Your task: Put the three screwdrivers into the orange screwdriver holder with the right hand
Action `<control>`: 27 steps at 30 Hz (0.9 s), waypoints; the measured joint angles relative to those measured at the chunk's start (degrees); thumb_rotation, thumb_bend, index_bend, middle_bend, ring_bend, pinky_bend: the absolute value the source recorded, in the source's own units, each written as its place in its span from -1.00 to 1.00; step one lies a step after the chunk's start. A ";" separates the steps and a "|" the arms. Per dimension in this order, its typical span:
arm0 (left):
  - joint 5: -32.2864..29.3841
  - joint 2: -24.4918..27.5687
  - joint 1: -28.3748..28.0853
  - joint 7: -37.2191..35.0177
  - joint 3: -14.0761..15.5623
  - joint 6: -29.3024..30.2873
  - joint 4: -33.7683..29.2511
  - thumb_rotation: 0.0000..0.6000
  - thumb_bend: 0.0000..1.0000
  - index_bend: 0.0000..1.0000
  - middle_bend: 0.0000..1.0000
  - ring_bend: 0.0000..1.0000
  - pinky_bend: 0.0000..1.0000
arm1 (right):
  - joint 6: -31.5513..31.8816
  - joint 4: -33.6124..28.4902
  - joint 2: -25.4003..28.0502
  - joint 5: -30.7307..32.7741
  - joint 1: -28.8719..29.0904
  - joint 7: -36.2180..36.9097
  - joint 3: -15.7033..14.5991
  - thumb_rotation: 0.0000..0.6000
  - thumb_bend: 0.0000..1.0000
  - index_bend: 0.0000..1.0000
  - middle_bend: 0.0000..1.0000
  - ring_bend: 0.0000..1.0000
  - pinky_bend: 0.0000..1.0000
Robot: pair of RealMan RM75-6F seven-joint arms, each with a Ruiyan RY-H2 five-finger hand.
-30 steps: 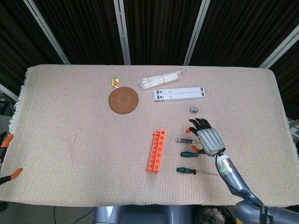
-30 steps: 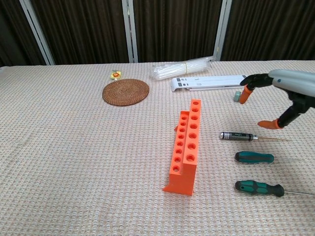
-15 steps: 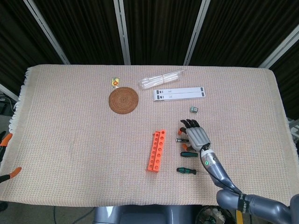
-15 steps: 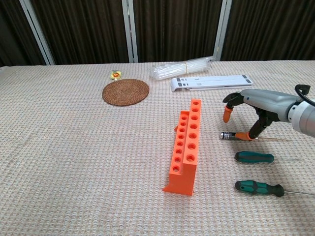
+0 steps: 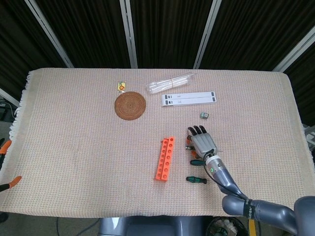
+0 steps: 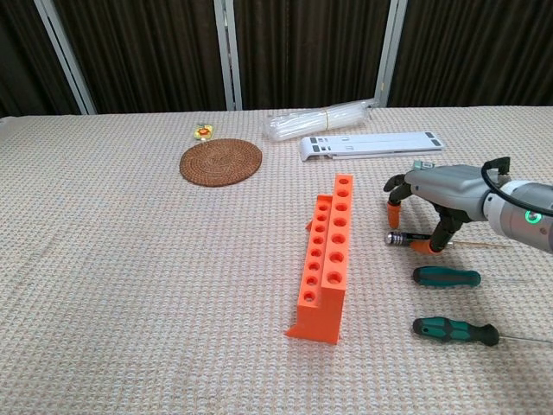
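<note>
Thumb tip [image 6: 421, 246] against black screwdriver [image 6: 397, 239], hidden overhead.

- Beige woven cloth-covered surface [image 5: 74, 137]
- Carrying an orange plastic screwdriver holder [image 5: 165, 158], three screwdrivers beside it
- Round brown woven coaster [image 5: 130, 105], white flat strip [image 5: 189, 98], clear bundled tubes [image 5: 170, 82], small grey cube [image 5: 204, 115] behind

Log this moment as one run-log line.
right hand over black screwdriver, grasp unclear | green screwdrivers on cloth | holder empty

Right robot hand [image 5: 202, 142] apparently over one screwdriver [image 5: 188, 146]
</note>
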 measured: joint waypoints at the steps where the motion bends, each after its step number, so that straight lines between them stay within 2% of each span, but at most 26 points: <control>1: -0.03 0.00 -0.03 -0.03 -0.01 -0.05 -0.03 1.00 -0.83 -1.00 -1.00 -1.00 -1.00 | -0.01 -0.14 0.03 0.28 0.35 -0.97 -0.20 1.00 -0.39 -0.15 -0.87 -1.00 -1.00; 8: -0.09 -0.01 -0.13 -0.18 0.00 -0.31 0.00 1.00 -0.83 -1.00 -1.00 -1.00 -1.00 | 0.24 -0.87 -0.33 4.33 3.12 -5.70 -1.24 1.00 -0.39 -0.11 -0.85 -1.00 -1.00; 27: -0.14 0.08 -0.48 -1.10 0.05 -1.10 0.10 1.00 -0.84 -1.00 -1.00 -1.00 -1.00 | 1.52 -0.78 -0.06 6.40 4.70 -7.75 -3.78 1.00 -0.35 0.03 -0.78 -1.00 -1.00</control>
